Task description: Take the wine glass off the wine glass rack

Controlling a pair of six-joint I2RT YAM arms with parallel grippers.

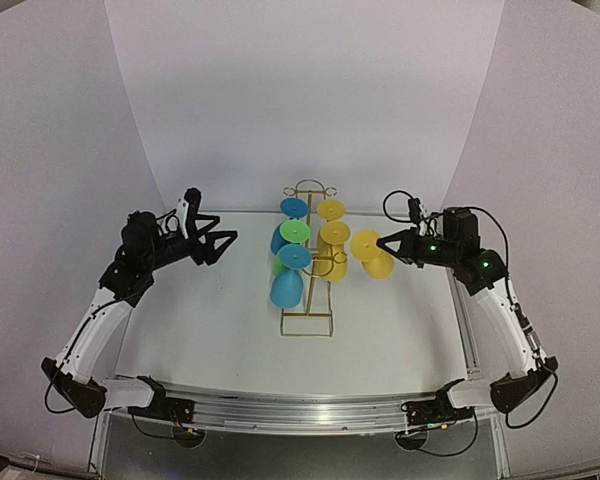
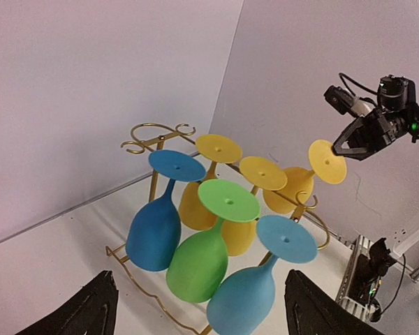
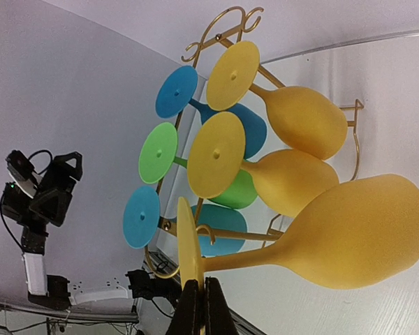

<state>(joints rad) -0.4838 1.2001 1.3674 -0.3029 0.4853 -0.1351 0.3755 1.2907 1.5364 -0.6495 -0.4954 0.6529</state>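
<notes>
Yellow wine glass [image 3: 349,230] in right pincer [image 3: 200,287]

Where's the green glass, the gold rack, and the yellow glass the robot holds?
green glass [image 2: 199,265], left wrist view, on its bowl
gold rack [image 2: 154,187], left wrist view, on an upright rail
held yellow glass [image 3: 363,230], right wrist view, on its bowl

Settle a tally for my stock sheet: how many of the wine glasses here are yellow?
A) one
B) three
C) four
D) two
B: the back yellow glass, the middle yellow glass and the near yellow glass make three; the rest are the dark blue glass, the green glass and the light blue glass.
</notes>
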